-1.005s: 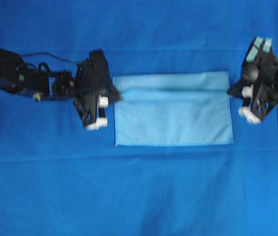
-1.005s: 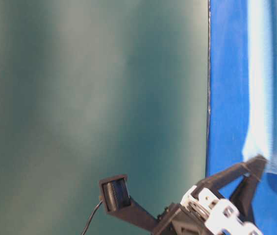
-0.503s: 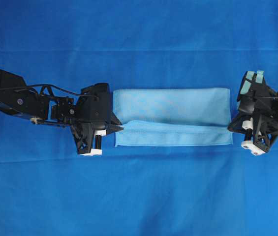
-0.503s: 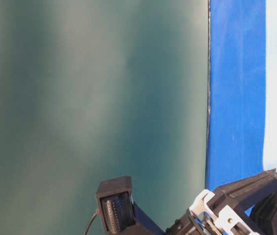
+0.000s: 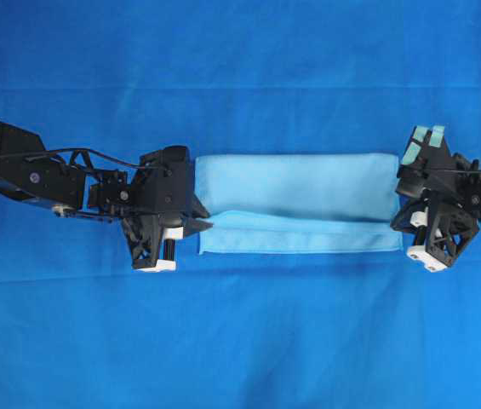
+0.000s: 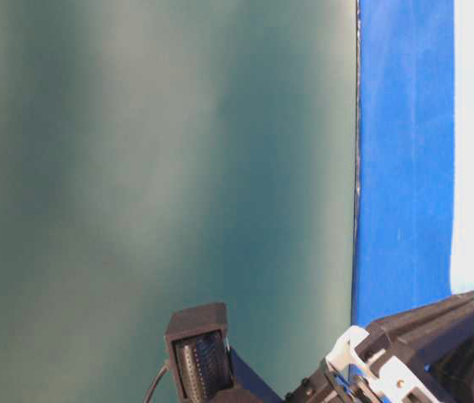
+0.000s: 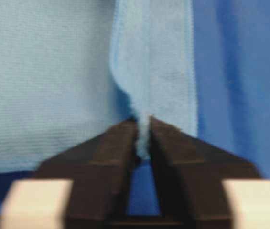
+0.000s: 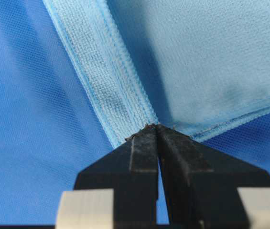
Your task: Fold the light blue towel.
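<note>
Wrist views sit closest to the work: in the left one, the left gripper (image 7: 143, 138) has its jaws clenched on a thin pinch of the light blue towel (image 7: 53, 81), right at the end of the turned-over flap; in the right one, the right gripper (image 8: 157, 138) has its jaws pressed together at the towel's corner, with the hem running away from the tips, so it appears to be gripping that corner too, though the cloth between the tips is barely visible. Farther out, the overhead view shows the towel (image 5: 300, 183) lying flat in the middle of the desk, on the darker blue table covering (image 5: 240, 341), as a long band between the two arms, the left gripper (image 5: 202, 226) touching one short end and the right gripper (image 5: 397, 223) the other. A flap is folded over from the towel's far long edge, and its hem is still well short of the near edge. The step in hand looks like laying this fold down. To do it well, both ends should travel together at equal height, keeping the cloth lightly taut so no crease forms, and the carried hem should be lined up with the edge beneath before the jaws let go. The table-level view shows only a sliver of pale cloth and part of one arm.
</note>
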You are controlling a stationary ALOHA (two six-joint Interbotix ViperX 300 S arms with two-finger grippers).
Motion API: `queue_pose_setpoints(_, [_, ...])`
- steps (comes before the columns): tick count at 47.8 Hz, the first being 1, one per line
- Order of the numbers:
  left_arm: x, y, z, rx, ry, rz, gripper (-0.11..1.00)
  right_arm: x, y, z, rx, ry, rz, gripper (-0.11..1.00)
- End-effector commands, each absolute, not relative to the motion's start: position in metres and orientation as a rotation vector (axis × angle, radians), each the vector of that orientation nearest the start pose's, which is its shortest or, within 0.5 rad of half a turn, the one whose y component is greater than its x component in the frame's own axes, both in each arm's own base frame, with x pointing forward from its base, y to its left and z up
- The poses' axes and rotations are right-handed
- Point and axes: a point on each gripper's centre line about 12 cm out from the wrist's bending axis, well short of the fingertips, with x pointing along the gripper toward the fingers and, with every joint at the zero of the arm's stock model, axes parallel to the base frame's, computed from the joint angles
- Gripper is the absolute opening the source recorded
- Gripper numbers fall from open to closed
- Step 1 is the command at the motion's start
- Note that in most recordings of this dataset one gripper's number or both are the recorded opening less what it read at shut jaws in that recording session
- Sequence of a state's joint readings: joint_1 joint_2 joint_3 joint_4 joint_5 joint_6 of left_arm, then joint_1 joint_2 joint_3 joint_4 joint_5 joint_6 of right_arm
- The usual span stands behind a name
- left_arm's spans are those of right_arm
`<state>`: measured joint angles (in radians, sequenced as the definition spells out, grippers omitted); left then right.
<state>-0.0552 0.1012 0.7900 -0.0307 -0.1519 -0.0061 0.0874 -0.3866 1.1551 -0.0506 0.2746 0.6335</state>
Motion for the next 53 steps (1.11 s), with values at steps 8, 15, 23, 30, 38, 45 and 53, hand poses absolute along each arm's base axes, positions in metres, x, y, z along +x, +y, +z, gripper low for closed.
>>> queue_pose_setpoints(8, [0.368,-0.037,0.119,0.007,0.702,-0.081,0.63,0.225,0.035,0.132,0.476,0.99,-0.17,0.45])
queue_pose_setpoints(15, [0.365,-0.042,0.133,0.027,0.681,-0.103,0.73,0.224,0.037,0.142,0.462,0.978,-0.155,0.61])
queue_pose_setpoints(23, [0.363,-0.025,0.143,0.013,0.672,-0.061,0.67,0.221,0.026,0.159,0.399,0.957,-0.175,0.57])
queue_pose_setpoints(30, [0.366,0.0,0.144,-0.011,0.666,0.007,0.67,0.217,-0.007,0.166,0.351,0.921,-0.281,0.58])
queue_pose_setpoints(38, [0.365,0.032,0.145,-0.038,0.662,0.089,0.67,0.211,-0.046,0.166,0.333,0.902,-0.427,0.58])
queue_pose_setpoints(45, [0.365,0.051,0.145,-0.054,0.661,0.138,0.67,0.209,-0.068,0.162,0.311,0.908,-0.505,0.58])
queue_pose_setpoints(53, [0.369,0.057,0.136,-0.059,0.678,0.152,0.67,0.214,-0.073,0.147,0.308,0.95,-0.509,0.58])
